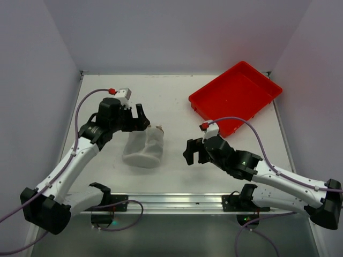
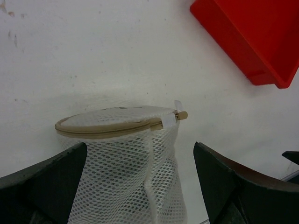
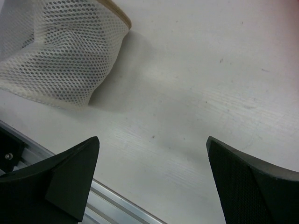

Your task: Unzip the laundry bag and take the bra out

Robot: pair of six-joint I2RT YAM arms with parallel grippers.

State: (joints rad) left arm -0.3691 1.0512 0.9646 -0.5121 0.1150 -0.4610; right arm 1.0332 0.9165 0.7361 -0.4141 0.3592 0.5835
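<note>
The laundry bag (image 1: 143,147) is a white mesh cylinder lying on the table left of centre. In the left wrist view the bag (image 2: 126,172) shows a beige zipped rim and a zipper pull (image 2: 181,115) at the right of the rim. My left gripper (image 1: 141,118) is open, just above the bag's far end, its jaws spread either side of the mesh (image 2: 140,182) without touching it. My right gripper (image 1: 192,152) is open and empty, to the right of the bag; the bag sits at the upper left of its wrist view (image 3: 60,51). The bra is hidden inside.
A red plastic tray (image 1: 236,95) stands at the back right, also seen in the left wrist view (image 2: 252,37). A metal rail (image 1: 171,202) runs along the near table edge. Grey walls enclose the table on three sides.
</note>
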